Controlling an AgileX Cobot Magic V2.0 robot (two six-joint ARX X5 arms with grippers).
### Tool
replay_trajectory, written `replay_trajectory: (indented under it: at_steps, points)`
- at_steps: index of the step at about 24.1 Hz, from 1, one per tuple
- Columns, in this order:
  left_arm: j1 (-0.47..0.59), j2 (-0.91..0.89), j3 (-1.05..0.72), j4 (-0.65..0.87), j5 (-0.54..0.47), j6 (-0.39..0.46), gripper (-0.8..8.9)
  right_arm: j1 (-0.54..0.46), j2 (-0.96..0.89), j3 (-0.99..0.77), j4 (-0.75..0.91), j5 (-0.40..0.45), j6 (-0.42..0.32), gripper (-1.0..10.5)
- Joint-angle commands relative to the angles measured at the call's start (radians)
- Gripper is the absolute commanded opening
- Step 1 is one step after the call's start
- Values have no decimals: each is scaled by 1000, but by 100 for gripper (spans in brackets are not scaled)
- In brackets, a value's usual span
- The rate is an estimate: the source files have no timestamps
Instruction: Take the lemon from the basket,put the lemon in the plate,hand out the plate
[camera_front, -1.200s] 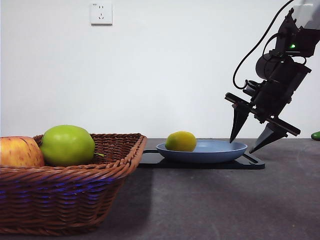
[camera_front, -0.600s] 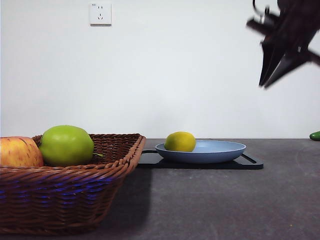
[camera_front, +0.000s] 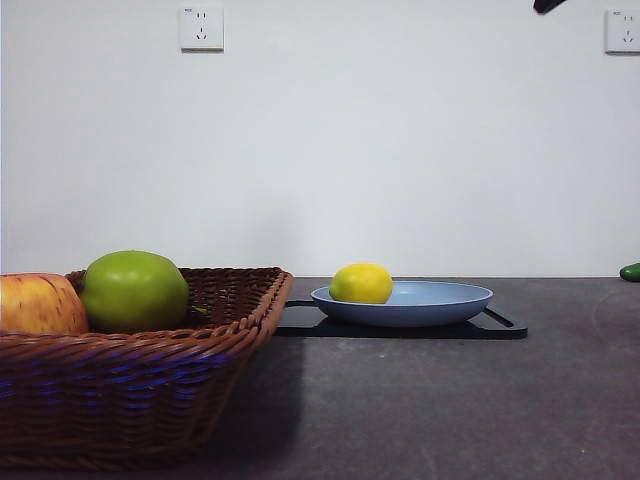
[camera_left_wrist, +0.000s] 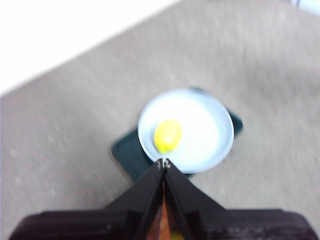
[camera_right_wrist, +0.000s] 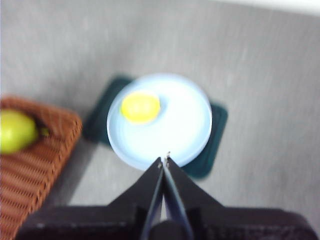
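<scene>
The yellow lemon (camera_front: 361, 283) lies in the pale blue plate (camera_front: 440, 300), toward the side nearest the wicker basket (camera_front: 140, 390). My left gripper (camera_left_wrist: 164, 163) is shut and empty, high above the plate (camera_left_wrist: 210, 130) and lemon (camera_left_wrist: 167, 135). My right gripper (camera_right_wrist: 164, 160) is also shut and empty, high above the plate (camera_right_wrist: 185, 125), with the lemon (camera_right_wrist: 141, 107) and the basket (camera_right_wrist: 35, 165) below it. In the front view only a black tip (camera_front: 547, 5) shows at the top right; I cannot tell which arm it belongs to.
The plate rests on a flat black tray (camera_front: 500, 326). The basket holds a green apple (camera_front: 134, 290) and a red-yellow apple (camera_front: 35, 305). A small green object (camera_front: 631, 271) lies at the far right edge of the table.
A gripper that stood open just right of the plate has risen up and out of the front view, closing its jaws. The lemon, plate and basket have not moved.
</scene>
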Motion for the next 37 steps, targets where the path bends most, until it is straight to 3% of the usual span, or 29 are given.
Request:
replay_trajectory:
  at_steps: [1, 5, 11, 16, 32, 34, 37]
  points:
    - [13, -108, -157, 125, 8, -21, 6, 42, -113, -151, 143, 51, 37, 3]
    - [18, -369, -474, 316, -21, -61, 6, 113, -325, -435, 336, 138, 44, 3]
    - [18, -729, -808, 403, -68, -133, 6, 171, -547, -697, 481, 169, 97, 3]
    - [18, -825, -829, 406, -72, -132, 8, 168, -572, -700, 483, 172, 102, 3]
    - [20, -848, -829, 389, -72, -126, 8, 168, -580, -700, 483, 169, 102, 3]
    - [47, -896, -829, 350, -103, -56, 8, 168, -581, -700, 483, 169, 102, 3]
    - [138, -983, -836, 282, -104, -55, 8, 168, -584, -700, 483, 169, 102, 3]
